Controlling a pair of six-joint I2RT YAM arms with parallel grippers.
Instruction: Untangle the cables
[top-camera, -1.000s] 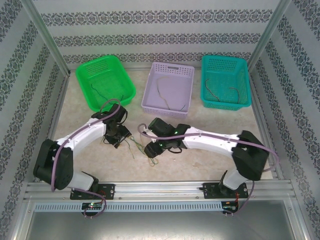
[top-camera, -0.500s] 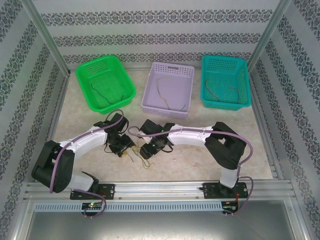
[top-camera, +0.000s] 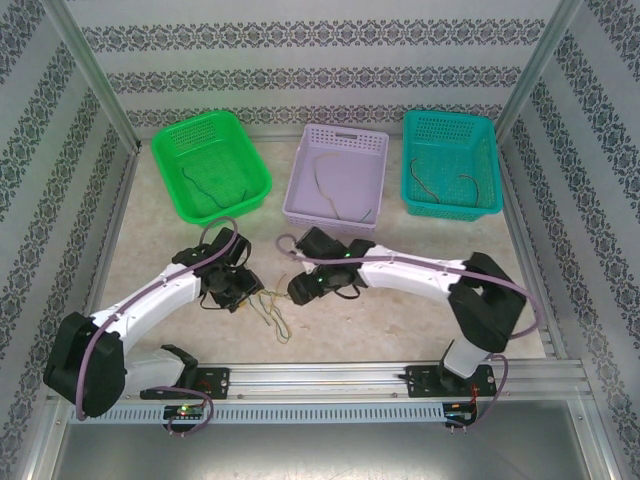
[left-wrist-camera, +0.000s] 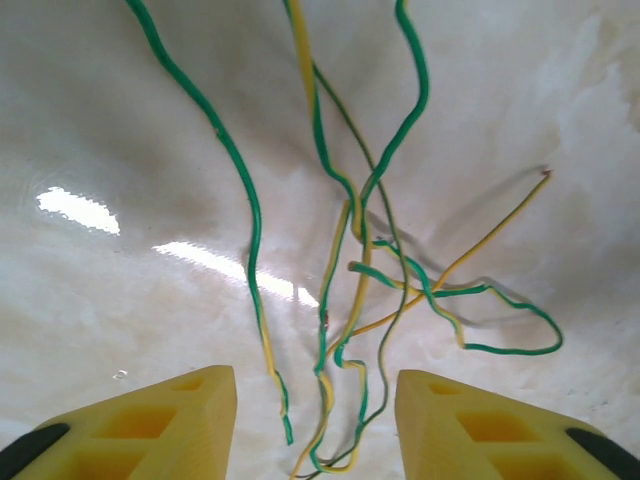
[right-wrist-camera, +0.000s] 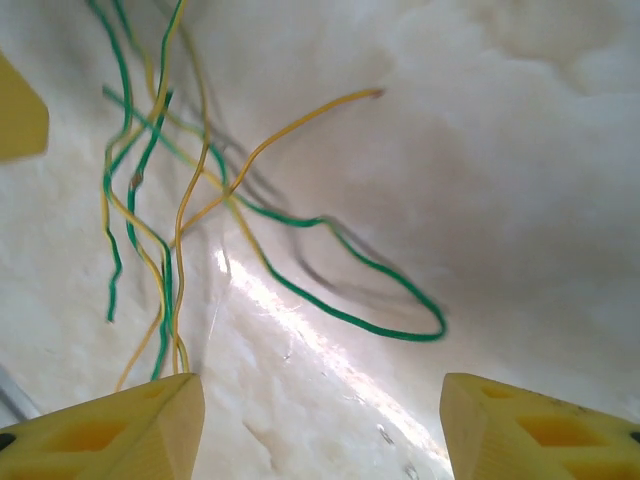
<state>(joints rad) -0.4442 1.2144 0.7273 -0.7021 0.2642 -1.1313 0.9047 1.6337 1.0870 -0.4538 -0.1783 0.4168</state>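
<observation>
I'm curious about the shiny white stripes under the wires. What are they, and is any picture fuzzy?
Left wrist view: the stripes are light glaring off the glossy table, cables sharp with soft shadows. Right wrist view: similar glare, cables slightly blurred.

Left wrist view cuts the cables at top.

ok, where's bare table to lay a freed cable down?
Free: table between teal basket and right arm; also the strip between right arm and front rail. Crowded: the cables tangled between left end effector and right end effector, both open.
</observation>
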